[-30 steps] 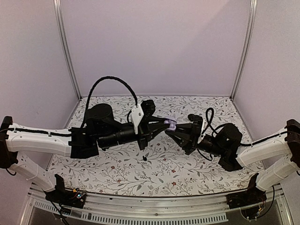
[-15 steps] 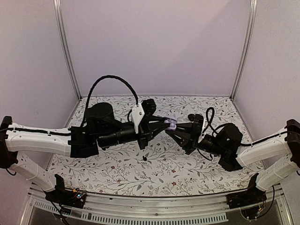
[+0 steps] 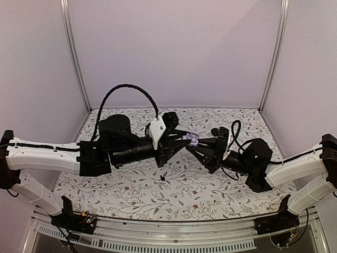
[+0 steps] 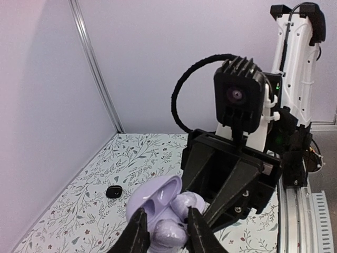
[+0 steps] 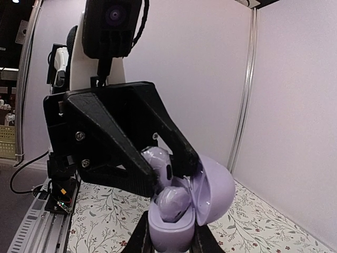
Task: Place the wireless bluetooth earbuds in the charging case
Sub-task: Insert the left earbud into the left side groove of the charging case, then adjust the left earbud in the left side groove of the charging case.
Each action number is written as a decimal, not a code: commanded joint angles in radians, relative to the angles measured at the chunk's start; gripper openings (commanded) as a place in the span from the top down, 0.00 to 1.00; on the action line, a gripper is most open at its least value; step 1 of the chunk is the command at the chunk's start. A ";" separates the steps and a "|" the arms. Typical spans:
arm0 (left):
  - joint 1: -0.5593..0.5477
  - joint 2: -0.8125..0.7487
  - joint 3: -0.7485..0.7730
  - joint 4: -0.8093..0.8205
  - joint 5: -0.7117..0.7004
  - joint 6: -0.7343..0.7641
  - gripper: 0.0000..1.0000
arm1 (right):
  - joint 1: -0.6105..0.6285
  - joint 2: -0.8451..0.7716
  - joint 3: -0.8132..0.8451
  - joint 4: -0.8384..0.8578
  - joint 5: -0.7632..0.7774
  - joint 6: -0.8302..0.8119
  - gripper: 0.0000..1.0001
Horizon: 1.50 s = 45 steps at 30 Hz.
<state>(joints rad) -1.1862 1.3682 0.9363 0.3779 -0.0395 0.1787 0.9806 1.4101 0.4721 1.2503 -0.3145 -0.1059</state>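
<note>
Plainly, the risk sits at the glossy lavender clamshell charging case (image 5: 210, 195), which is held in the air with its lid swung open, above the flower-patterned cloth (image 3: 131, 195). The right gripper (image 5: 171, 243) has its jaws closed on the case's lower half, one finger on each side. One lavender bean-shaped earbud (image 5: 174, 203) lies seated in a well of the case. The second lavender earbud (image 5: 159, 162) hangs just above the case's other well, between the fingers of the left gripper (image 4: 168, 237). Those fingers stand only narrowly apart, and I cannot tell whether they pinch it or merely flank it.

If the grip goes slack while that earbud is tilted or off its well, it could glance off the case's rim or the seated earbud and drop to the cloth beneath the case. A crooked downward push could twist the smooth case in the right jaws. The left fingers crowd the case's open lid, so a sideways retreat could snag it.
</note>
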 commanded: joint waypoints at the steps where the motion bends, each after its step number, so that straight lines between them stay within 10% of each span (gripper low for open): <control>1: 0.008 0.020 0.023 -0.063 -0.037 0.018 0.72 | 0.008 0.018 0.041 0.073 -0.049 0.048 1.00; 29: 0.017 -0.096 -0.002 -0.060 0.011 -0.004 0.41 | 0.008 0.077 -0.013 0.111 -0.121 0.228 1.00; 41: 0.097 -0.164 -0.040 -0.116 0.202 -0.103 0.42 | 0.000 0.057 0.000 0.069 -0.160 0.248 1.00; 45: 0.112 -0.170 -0.044 -0.131 0.245 -0.120 0.57 | -0.006 0.050 0.002 0.064 -0.167 0.263 1.00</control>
<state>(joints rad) -1.0946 1.2140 0.9066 0.2768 0.1303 0.0933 0.9806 1.4811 0.4679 1.3231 -0.4622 0.1318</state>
